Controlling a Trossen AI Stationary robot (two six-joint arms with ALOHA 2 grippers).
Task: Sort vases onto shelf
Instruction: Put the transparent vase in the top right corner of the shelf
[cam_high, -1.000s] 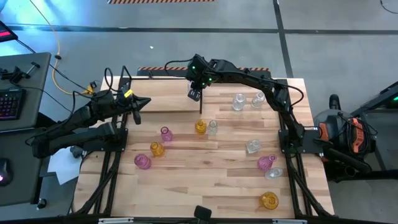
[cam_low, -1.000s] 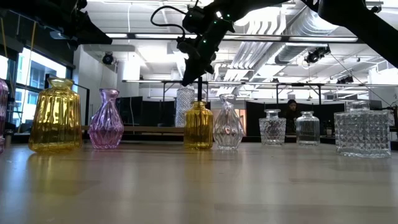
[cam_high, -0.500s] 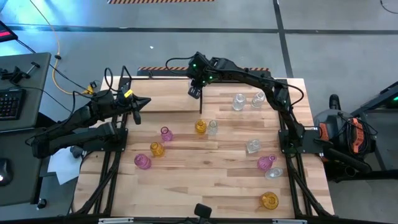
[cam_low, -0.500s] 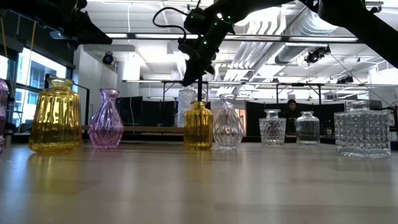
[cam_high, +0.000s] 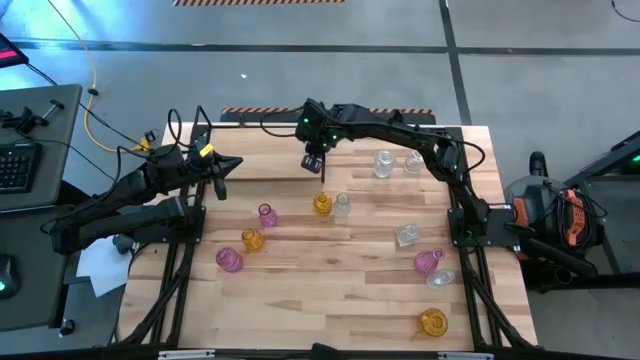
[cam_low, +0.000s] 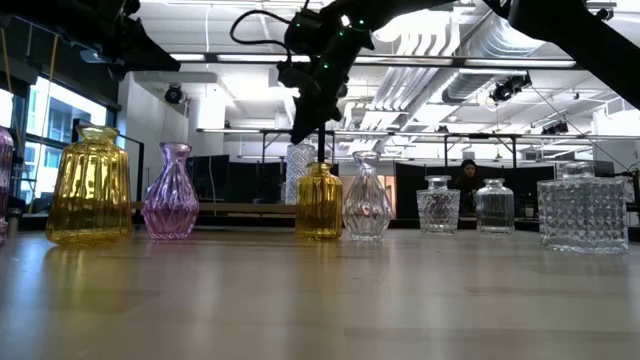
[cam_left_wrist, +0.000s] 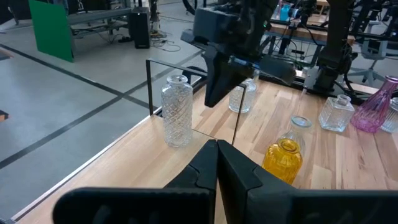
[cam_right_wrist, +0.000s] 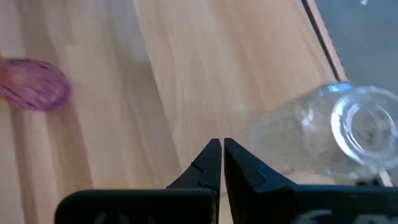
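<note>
Right end effector (cam_high: 314, 163) hung above the far middle of the desk (cam_high: 330, 290), over the shelf (cam_high: 270, 165), fingers clenched together and gripping nothing. Its wrist view looked down on pale wood, a clear vase (cam_right_wrist: 323, 134) beside the black rod edge, and a pink blur off to one side.

In the left wrist view that clear, diamond-cut vase (cam_left_wrist: 176, 111) stood upright on the shelf board near a black corner post, with the right arm's end effector (cam_left_wrist: 219, 93) above and just past it.

Left end effector (cam_high: 222, 165) waited at the left edge of the desk, near the shelf's left end, fingers (cam_left_wrist: 214, 171) pressed shut and empty.

The other vases stood on the desk, off the shelf:
- amber vase (cam_high: 322, 204) and a clear one (cam_high: 342, 204) just beside each other, mid-desk, near the shelf's front
- pink vase (cam_high: 267, 215), amber (cam_high: 252, 240) and pink (cam_high: 229, 261) in a slanting run on the left
- two clear vases (cam_high: 384, 164) (cam_high: 415, 160) at the far right
- clear vase (cam_high: 406, 235), pink (cam_high: 428, 262), clear (cam_high: 439, 279) on the right
- amber vase (cam_high: 432, 322) alone at the near right

Low view: all visible vases upright. A large amber one (cam_low: 88, 186) and a pink one (cam_low: 170, 192) stood to the left, an amber (cam_low: 319, 201) and clear pair at centre.
</note>
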